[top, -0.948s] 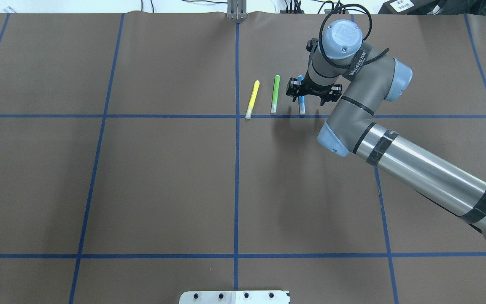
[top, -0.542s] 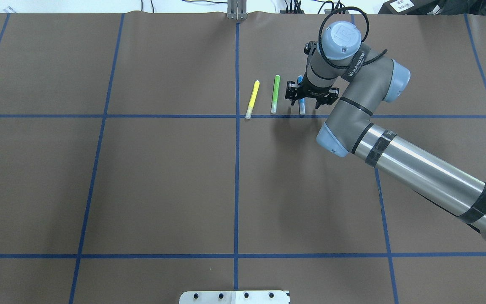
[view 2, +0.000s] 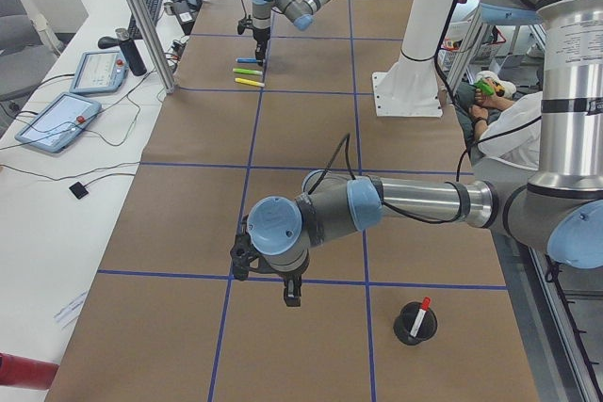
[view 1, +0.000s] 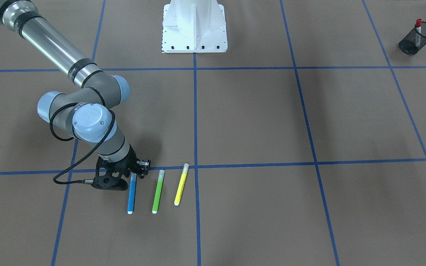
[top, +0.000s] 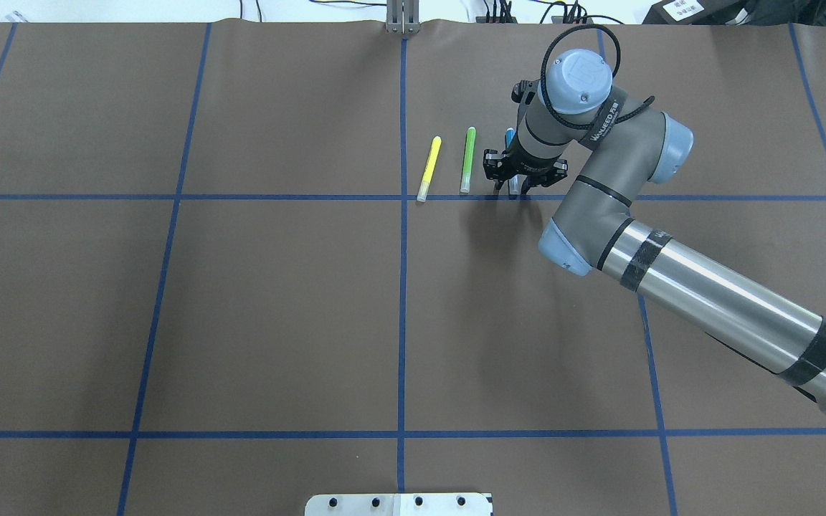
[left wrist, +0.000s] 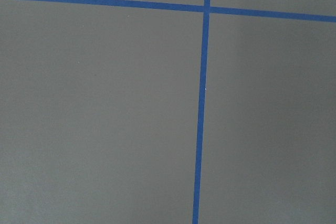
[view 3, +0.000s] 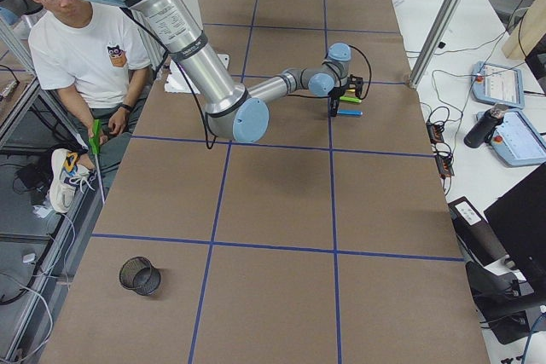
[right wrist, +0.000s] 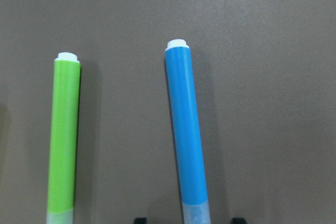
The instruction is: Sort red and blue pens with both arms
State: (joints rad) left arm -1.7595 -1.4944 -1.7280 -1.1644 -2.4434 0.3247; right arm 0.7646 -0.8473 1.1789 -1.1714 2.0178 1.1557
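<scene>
The blue highlighter (top: 509, 135) lies on the brown mat beside a green one and a yellow one. My right gripper (top: 518, 188) is down over its clear-capped end. The wrist view shows the blue highlighter (right wrist: 186, 135) running between the two fingertips of the right gripper (right wrist: 188, 220), with a gap on each side, so the jaws are open. The red-capped marker (view 1: 418, 26) stands in a black mesh cup (view 1: 416, 38) far off on my left side. My left gripper (view 2: 273, 284) hangs near that cup (view 2: 415, 324); whether it is open or shut, I cannot tell.
The green highlighter (top: 468, 159) and the yellow highlighter (top: 429, 168) lie parallel just left of the blue one. Blue tape lines grid the mat. A white robot base (view 1: 194, 26) stands at the table's edge. A person (view 3: 85, 49) sits beside the table.
My right gripper has dropped lower over the blue highlighter and its fingers have drawn closer together around it. The pens have not moved.
</scene>
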